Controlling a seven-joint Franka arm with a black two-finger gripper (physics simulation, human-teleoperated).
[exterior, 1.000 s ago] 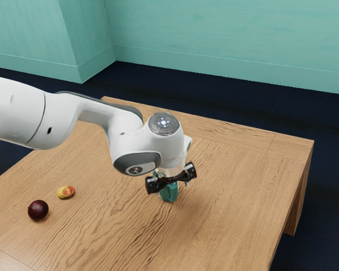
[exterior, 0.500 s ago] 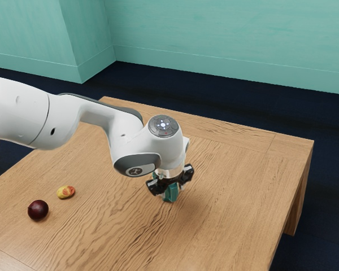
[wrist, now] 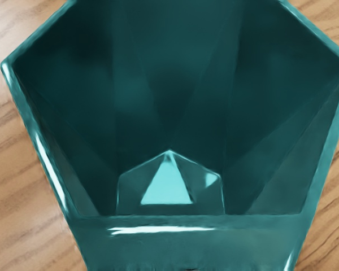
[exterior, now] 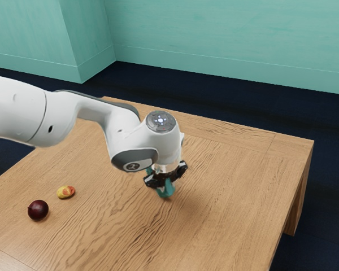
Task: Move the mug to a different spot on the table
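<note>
Now, end effector [exterior: 164, 187] tight on mug [wrist: 169, 113].

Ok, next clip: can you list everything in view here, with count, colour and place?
faceted teal mug: one, teal, near the table's middle, under the gripper
round dark red fruit: one, dark red, on the table toward the exterior view's left
small yellow-and-red fruit: one, yellow with red, close beside the dark red fruit
wooden table: one, light brown, on the floor
floor: dark blue, around the table
walls: teal, behind
white robot arm: one, from the exterior view's left
black two-finger gripper: one, at the mug
</note>
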